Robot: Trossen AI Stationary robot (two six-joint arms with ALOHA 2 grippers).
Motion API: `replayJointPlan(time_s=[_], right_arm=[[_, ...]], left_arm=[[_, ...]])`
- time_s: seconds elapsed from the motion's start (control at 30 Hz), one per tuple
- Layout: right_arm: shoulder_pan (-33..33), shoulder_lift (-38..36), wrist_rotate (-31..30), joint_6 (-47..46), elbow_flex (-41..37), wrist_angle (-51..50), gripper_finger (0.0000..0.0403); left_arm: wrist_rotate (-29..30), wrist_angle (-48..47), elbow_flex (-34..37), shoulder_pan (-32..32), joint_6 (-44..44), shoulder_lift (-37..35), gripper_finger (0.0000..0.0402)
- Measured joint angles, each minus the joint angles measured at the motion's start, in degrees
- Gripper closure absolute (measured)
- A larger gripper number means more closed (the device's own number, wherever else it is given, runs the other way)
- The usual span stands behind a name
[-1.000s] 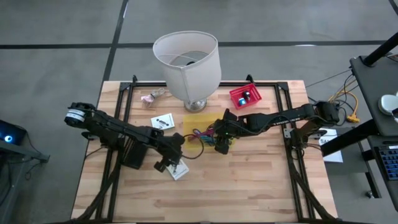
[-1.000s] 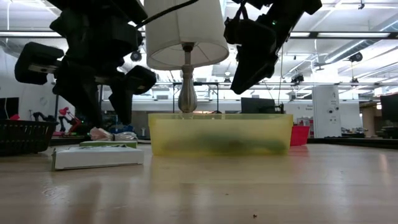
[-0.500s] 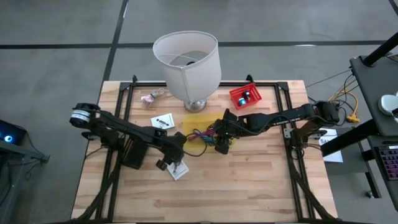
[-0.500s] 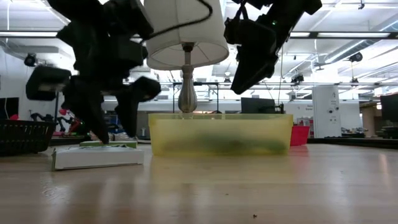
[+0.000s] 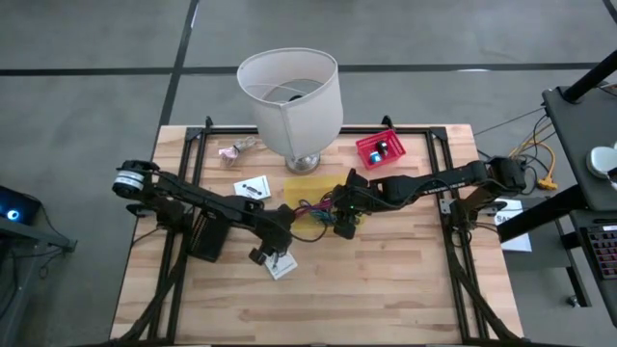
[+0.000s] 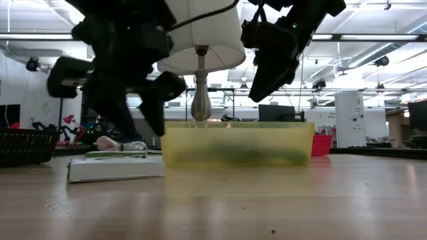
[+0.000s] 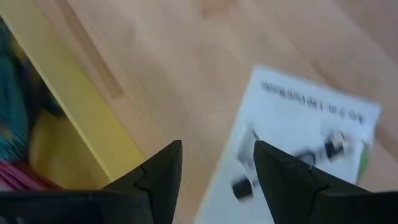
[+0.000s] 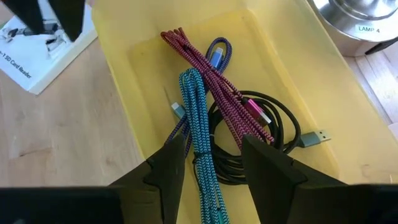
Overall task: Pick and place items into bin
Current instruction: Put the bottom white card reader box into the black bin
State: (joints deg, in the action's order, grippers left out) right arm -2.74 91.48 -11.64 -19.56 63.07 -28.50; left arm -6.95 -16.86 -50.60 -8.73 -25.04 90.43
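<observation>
left gripper [image 5: 273,253] of mine hangs just over the white card packet [image 5: 281,265] on the wooden table [image 5: 386,289], near and left of the yellow bin [image 5: 310,189]. its two fingers are spread apart and hold nothing. in my wrist view the packet [image 7: 305,143] lies flat under the fingertips [image 7: 163,163], with the bin wall [image 7: 81,118] just beside it.

i think the packet is a small box with upright sides, but my fingers may slide off it or just push it along the wood. they could also bump the bin.

my right gripper [image 5: 344,214] waits over the bin, open and empty too. the bin already holds the teal cord [image 8: 200,124], the magenta cord [image 8: 211,84] and the black cable [image 8: 273,121].
</observation>
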Motion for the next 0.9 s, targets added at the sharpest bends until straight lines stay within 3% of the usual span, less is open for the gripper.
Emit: replayJointPlan(time_s=[0.2,0.47,0.9], right_arm=[[0.00,0.00,0.00,0.06,-0.25,-0.04,0.0261],[0.00,0.02,0.02,1.42,-0.31,-0.03,0.0264],[0.01,0.02,0.02,3.11,-0.37,-0.01,0.0258]], left_arm=[[-0.05,0.04,-0.55,0.00,-5.46,0.37,0.0219],[-0.23,-0.03,0.08,-0.37,-5.68,0.36,0.0219],[-0.62,1.37,-1.36,-1.70,-7.06,7.06,0.0219]])
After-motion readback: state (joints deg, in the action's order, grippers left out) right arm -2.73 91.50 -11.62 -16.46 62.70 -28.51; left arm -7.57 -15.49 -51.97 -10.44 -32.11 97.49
